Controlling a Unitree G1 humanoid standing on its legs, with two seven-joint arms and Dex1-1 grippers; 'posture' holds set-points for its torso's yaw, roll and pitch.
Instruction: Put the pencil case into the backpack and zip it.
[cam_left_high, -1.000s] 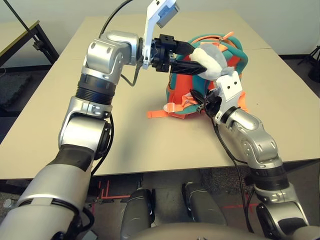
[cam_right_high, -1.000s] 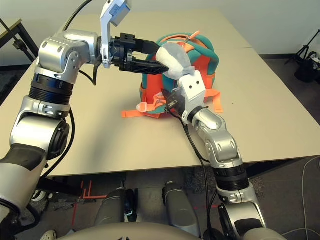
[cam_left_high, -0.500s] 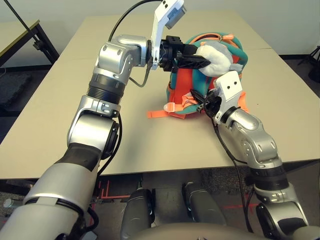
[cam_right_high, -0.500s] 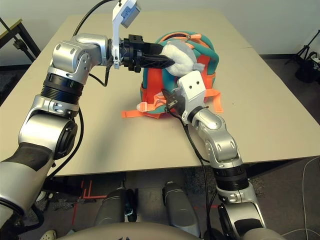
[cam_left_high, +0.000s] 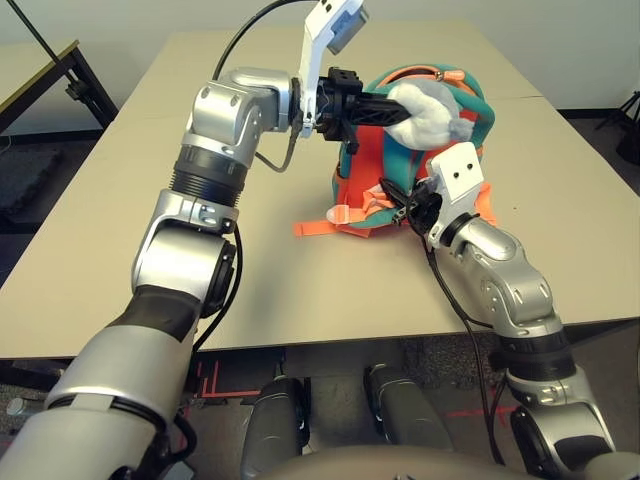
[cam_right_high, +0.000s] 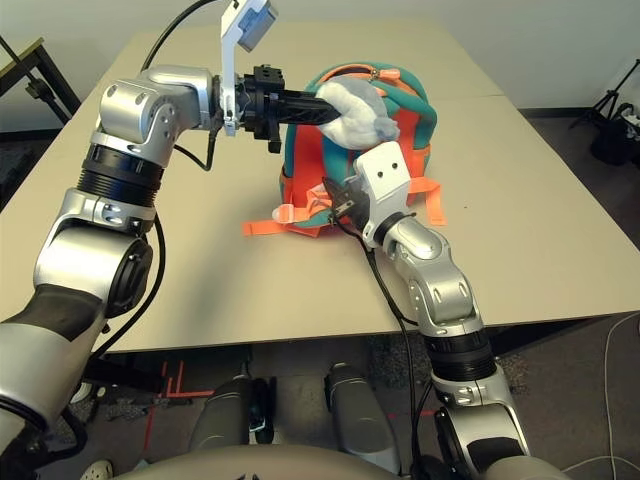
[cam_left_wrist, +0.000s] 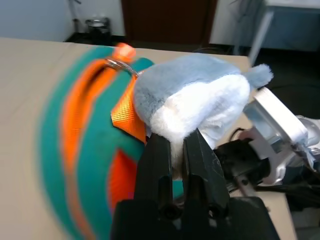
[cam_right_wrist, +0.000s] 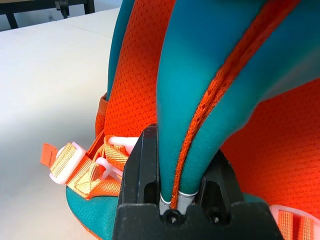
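Left gripper (cam_left_wrist: 171, 142), clenched on plush charm (cam_left_wrist: 192, 95), nearer the zip pull (cam_left_high: 453, 75), apparently just beyond; right gripper (cam_right_wrist: 186, 145), grasping teal strap (cam_right_wrist: 175, 75).

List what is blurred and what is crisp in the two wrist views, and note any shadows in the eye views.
Left wrist view: backpack smeared, charm's plush fairly clear. Right wrist view: mesh and strap weave crisp, teal fabric at the upper right softer. Left eye view: a soft shadow on the table, nearer the robot than the backpack.
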